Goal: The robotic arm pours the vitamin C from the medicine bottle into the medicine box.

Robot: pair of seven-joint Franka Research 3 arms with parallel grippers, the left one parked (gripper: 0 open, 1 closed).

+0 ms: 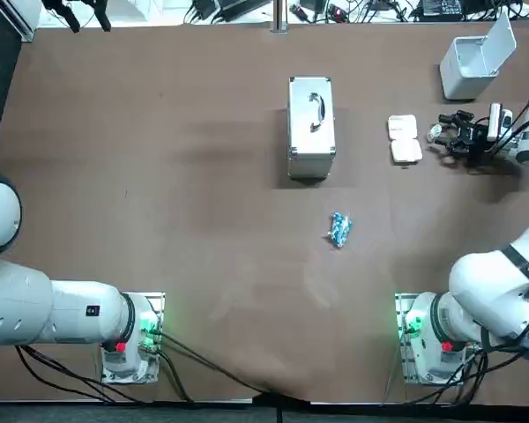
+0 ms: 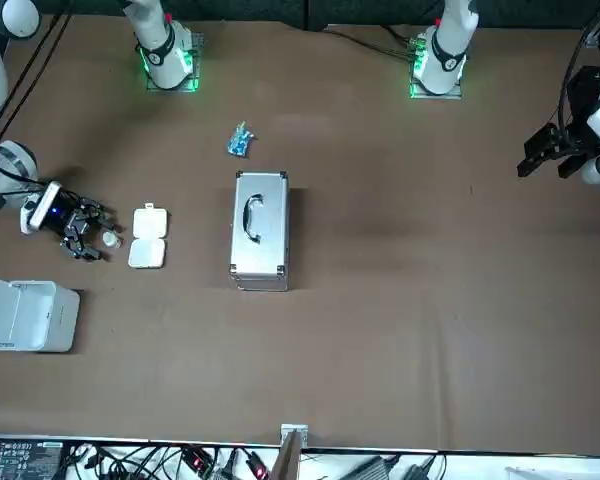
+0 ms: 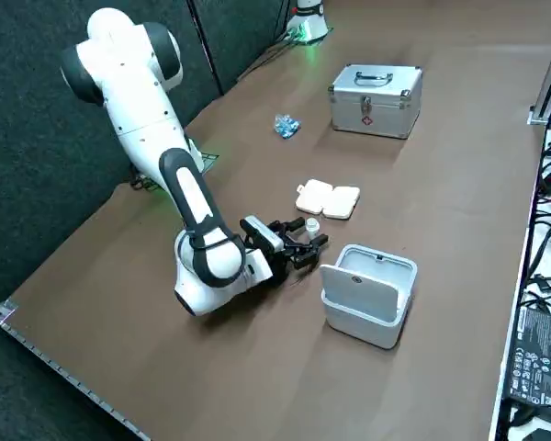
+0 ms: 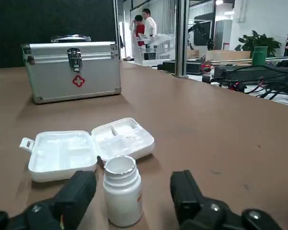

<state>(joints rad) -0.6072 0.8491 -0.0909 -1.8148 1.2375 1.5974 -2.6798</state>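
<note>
Straddling the bottle [image 4: 121, 191] with the pincer [image 4: 133, 178] spread wide, low over the worktop [image 4: 206, 124]; touches it with neither finger. Finds the bottle upright and uncapped, long axis vertical, square between the fingers, placed, by the look of it, for a straight squeeze. Has the box [image 4: 91, 148] lying open just beyond the bottle, straight ahead of the pincer, both trays up. Calls next, probably, for closing, lifting, then tipping forward over the box. Shows the case [image 4: 72, 69] well beyond.

Sign: red cross [image 4: 78, 81], on front of silver case [image 4: 72, 72], below its latch [image 4: 74, 53]
Medicine bottle [image 4: 121, 191] label: unreadable, mere edge in view
Other text: none legible
</note>
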